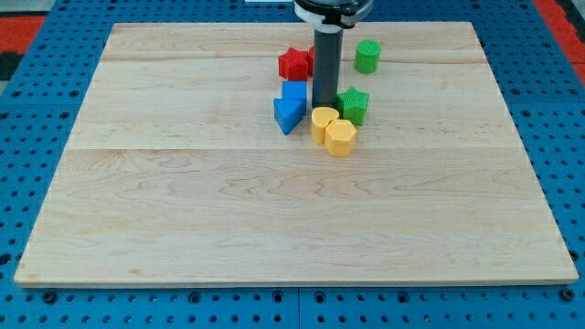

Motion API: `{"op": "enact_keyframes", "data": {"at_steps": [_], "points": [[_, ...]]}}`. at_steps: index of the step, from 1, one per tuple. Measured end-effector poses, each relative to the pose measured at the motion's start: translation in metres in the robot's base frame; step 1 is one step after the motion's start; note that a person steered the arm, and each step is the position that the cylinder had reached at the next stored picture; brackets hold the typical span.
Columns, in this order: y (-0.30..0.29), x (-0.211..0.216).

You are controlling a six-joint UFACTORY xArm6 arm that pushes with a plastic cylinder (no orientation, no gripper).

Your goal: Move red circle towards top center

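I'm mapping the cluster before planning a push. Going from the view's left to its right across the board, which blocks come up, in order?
blue blocks → red star-like block → yellow blocks → green star-like block → green cylinder. My tip sits mid-cluster, overlapping the order, as does a red piece behind the rod.

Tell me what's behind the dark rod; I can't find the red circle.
Behind my tip, red shows beside the red star, possibly the red circle; its shape is covered. The green star sits to the view's right.
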State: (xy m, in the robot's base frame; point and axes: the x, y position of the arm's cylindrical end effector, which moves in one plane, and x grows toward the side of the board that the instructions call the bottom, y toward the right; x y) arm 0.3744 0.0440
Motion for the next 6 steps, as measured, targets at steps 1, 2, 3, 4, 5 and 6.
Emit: {"op": "enact_keyframes", "data": {"at_steps": [1,2,3,4,5,6], "points": [[-0.004,-0.003],[-0.014,-0.014],[-0.017,-0.035],[-0.007,-0.057],[-0.001,-0.079],[0.005,-0.097]]}}
